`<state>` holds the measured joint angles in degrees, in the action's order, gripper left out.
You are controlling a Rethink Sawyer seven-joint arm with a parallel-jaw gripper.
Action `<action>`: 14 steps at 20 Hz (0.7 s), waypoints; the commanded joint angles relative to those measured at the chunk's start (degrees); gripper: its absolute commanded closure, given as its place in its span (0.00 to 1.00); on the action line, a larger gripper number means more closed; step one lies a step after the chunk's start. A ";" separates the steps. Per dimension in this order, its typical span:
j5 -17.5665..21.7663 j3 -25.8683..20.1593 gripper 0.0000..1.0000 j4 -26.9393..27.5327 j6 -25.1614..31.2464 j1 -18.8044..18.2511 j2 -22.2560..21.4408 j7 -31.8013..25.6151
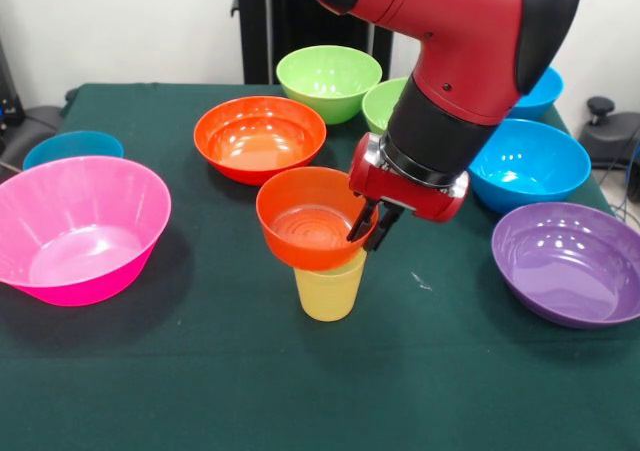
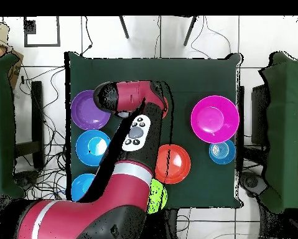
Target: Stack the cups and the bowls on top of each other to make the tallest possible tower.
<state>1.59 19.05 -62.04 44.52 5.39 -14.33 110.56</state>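
Dark green cloth covers the table, with a white wall behind. At the centre, you see the start of the tower: a small orange bowl held just above the mouth of the pale-yellow cup, which stands upright. The gripper is pinching that bowl's rim at its 3 o'clock edge, fingers closed on it. From the cup, the remaining bowls lie apart, unstacked: a large pink bowl at 9 o'clock, a wider orange bowl at 11, a lime green bowl at 12, a blue bowl at 2, a purple bowl at 3. Most stacking seems left to do.
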 commanded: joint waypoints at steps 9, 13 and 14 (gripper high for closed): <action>-1.35 -2.12 1.00 -2.46 1.18 2.28 1.61 11.84; -1.61 -2.11 1.00 -1.83 1.37 2.22 1.92 11.73; -1.64 -2.13 1.00 -1.76 1.45 2.20 1.92 11.65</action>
<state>1.57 20.27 -62.04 44.53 7.19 -14.33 111.20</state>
